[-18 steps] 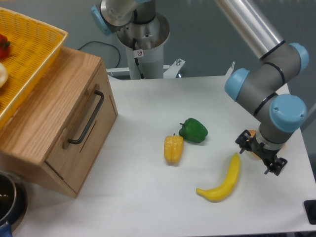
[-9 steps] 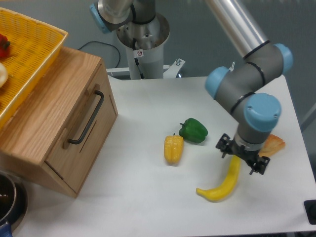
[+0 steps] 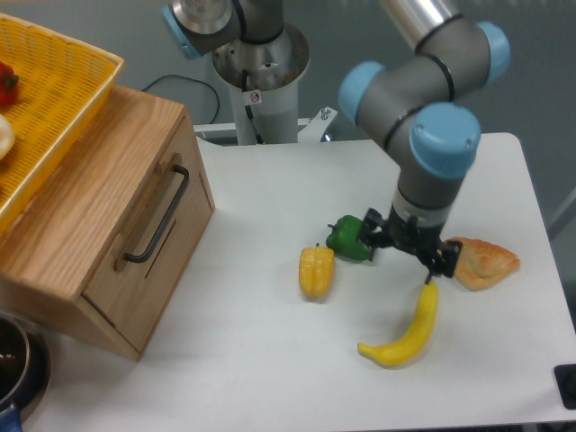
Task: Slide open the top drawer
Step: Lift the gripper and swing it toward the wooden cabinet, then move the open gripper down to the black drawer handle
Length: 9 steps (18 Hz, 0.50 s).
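Observation:
The top drawer is the light-oak front panel of the cabinet at the left, sitting flush with the cabinet, with its long black bar handle running diagonally. My gripper hangs over the table's middle right, far from the drawer, between the green pepper and the pastry. It points downward under the wrist, with its fingers spread wide open and nothing held.
A yellow pepper and a banana lie near the gripper. A yellow woven basket rests on the oak cabinet. A dark pot sits at the lower left. The robot base stands at the back.
The arm has swung left from the table's right edge, passing over the banana, and now hovers beside the green pepper. The pastry it was covering shows. The drawer has not moved.

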Each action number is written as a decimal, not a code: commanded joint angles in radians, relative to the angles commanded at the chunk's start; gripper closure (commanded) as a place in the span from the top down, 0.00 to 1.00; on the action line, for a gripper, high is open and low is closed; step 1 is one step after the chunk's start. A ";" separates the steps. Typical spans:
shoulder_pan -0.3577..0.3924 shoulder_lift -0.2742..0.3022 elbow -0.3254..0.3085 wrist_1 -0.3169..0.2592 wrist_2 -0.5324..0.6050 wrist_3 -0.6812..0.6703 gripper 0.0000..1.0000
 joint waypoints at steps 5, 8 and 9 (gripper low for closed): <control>-0.024 0.049 -0.005 -0.147 -0.015 -0.006 1.00; -0.047 0.068 -0.005 -0.192 -0.035 -0.079 1.00; -0.060 0.080 -0.005 -0.199 -0.040 -0.121 1.00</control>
